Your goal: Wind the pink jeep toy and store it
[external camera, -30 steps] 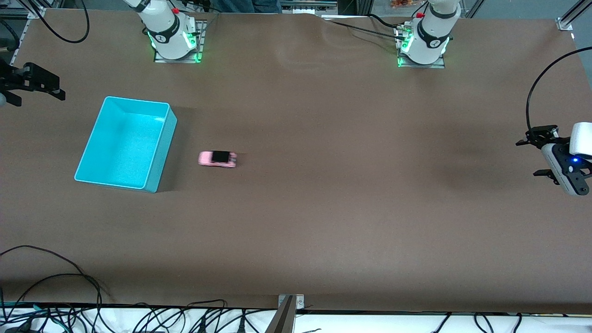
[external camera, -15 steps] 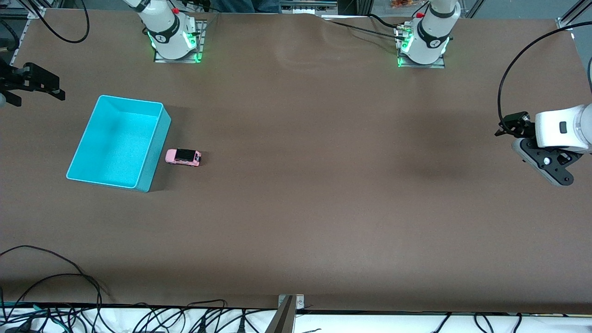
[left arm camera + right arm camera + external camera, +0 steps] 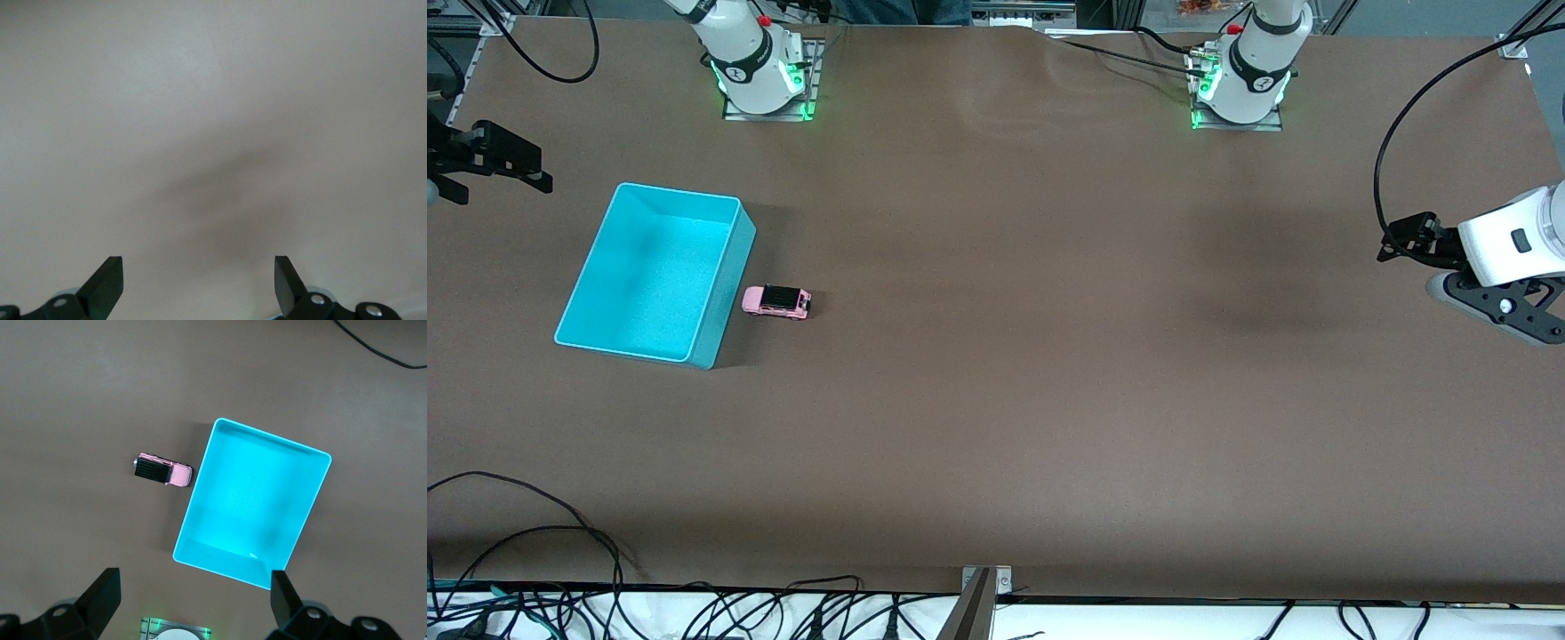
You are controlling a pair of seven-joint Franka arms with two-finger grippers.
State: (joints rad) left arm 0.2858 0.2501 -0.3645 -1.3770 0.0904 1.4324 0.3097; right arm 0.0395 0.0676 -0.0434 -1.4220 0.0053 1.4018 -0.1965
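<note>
The pink jeep toy stands on its wheels on the brown table, its nose right at the side wall of the turquoise bin; I cannot tell if they touch. The right wrist view looks down from high up on the jeep and the empty bin. My right gripper is open and empty, hanging high at the right arm's end of the table. My left gripper is open over bare table, and its white wrist is at the left arm's end.
Both arm bases stand along the table edge farthest from the front camera. Loose black cables lie along the nearest edge. A metal bracket sits mid-way along that edge.
The jeep rolled along the table toward the bin and stopped beside its wall. The bin shifted slightly toward the right arm's end. The left arm's wrist turned and rose a little.
</note>
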